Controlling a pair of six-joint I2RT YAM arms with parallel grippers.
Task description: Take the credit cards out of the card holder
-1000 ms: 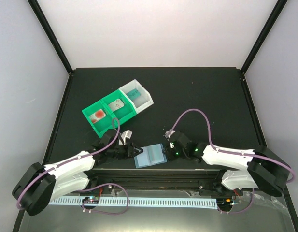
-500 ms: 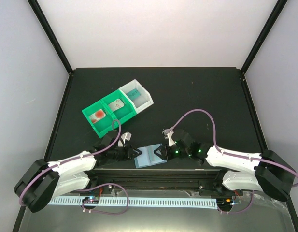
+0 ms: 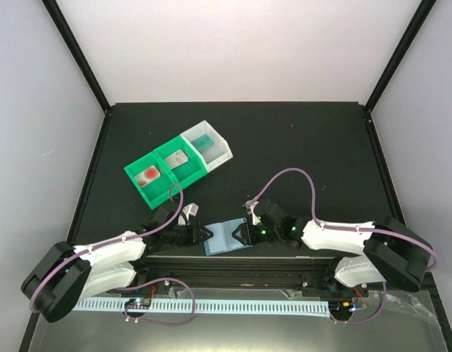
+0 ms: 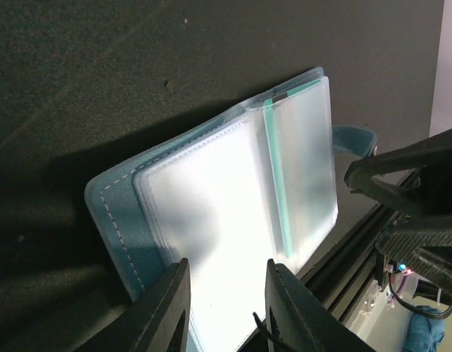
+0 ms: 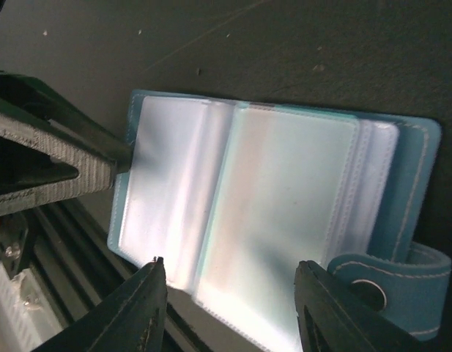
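The card holder (image 3: 228, 237) lies open on the bench (image 3: 299, 147). Both the left pincer (image 4: 227, 268) and right pincer (image 5: 229, 268) gape; pin the cover, then pinch the edge of the teal card (image 4: 278, 169).

The right two-finger gripper (image 3: 239, 235) had slid leftward along the near edge of the desk. It went from just clear of the small slate-blue folding card holder (image 3: 223, 238) to resting over its right-hand edge. The purple cable (image 3: 284, 176) looped above that arm had shifted left with it. The left two-finger gripper (image 3: 204, 233) had dipped slightly toward the near edge, beside the holder's left side.
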